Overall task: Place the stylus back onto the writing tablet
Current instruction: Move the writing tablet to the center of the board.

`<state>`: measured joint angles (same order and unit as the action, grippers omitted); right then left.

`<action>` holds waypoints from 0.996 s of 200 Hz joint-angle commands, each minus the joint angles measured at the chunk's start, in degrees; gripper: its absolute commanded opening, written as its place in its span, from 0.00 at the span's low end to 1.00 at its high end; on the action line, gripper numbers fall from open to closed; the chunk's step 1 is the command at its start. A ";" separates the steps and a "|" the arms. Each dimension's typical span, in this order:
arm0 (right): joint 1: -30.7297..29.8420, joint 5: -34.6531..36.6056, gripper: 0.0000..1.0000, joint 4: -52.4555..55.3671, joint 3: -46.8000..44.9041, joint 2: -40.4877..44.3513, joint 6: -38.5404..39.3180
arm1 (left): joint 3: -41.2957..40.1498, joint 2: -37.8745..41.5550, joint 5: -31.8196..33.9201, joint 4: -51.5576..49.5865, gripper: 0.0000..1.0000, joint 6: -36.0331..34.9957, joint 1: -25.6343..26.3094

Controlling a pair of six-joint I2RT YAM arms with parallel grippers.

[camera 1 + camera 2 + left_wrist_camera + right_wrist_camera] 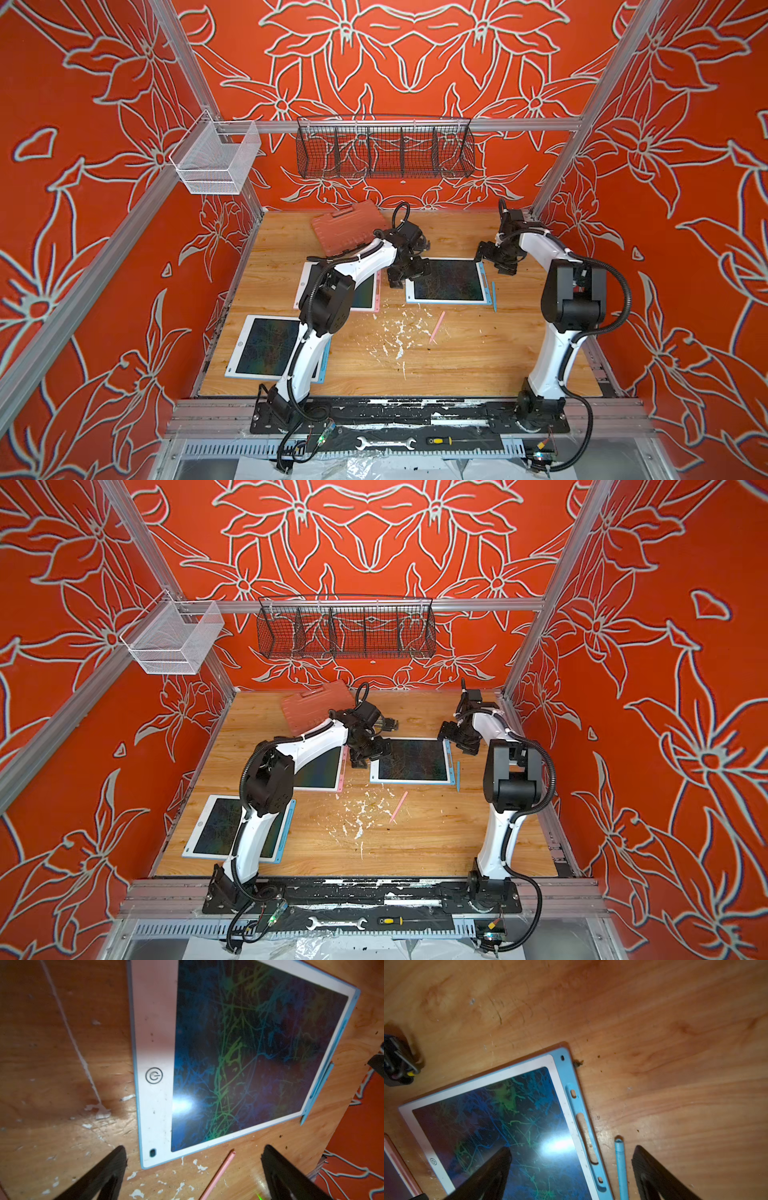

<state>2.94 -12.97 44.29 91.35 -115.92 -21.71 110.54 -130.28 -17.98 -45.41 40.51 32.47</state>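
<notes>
Nearest the base there's a wrench [386, 443] and a screwdriver [446, 441], and I can't read any markings on either. Further in, a pink stylus [437, 327] lies loose on the wood, well apart from the blue-framed tablet [409, 291].

The one that matters here, I'd say, is the blue stylus [493, 296]. It's on the table just beside that tablet's right edge, roughly parallel to it and not in its holder. The right gripper [572, 1150] hangs over that edge with its fingers spread wide and nothing in them. The stylus sits between them, closer to the outer finger. Meanwhile the left gripper [194, 1148] is also spread wide and empty, over at the tablet's opposite side.

Tip for the grab: centre over the stylus first, since one finger is over the screen right now. Pinch mid-shaft, then line it up with the empty slot [588, 1142] so it drops in flat. It's thin, so it'll probably roll if nudged.

Writing: only a power-style icon [154, 1076] on the white bezel. The orange toolbox [349, 226] at the back shows no brand either.
</notes>
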 commanded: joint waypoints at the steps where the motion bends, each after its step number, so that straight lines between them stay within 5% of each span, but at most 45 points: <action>1: 0.27 -1.69 0.92 0.18 2.07 -2.25 -0.87 | 1.03 -2.20 -0.54 0.53 0.99 0.09 -0.54; 199: -2.59 -6.14 0.84 1.76 1.09 -7.05 0.23 | -1.12 -4.69 -2.02 2.90 1.00 0.96 0.14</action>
<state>1.10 -18.17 44.49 93.17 -121.93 -21.67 112.31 -134.06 -19.77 -42.30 40.69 32.10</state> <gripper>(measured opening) 0.846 0.995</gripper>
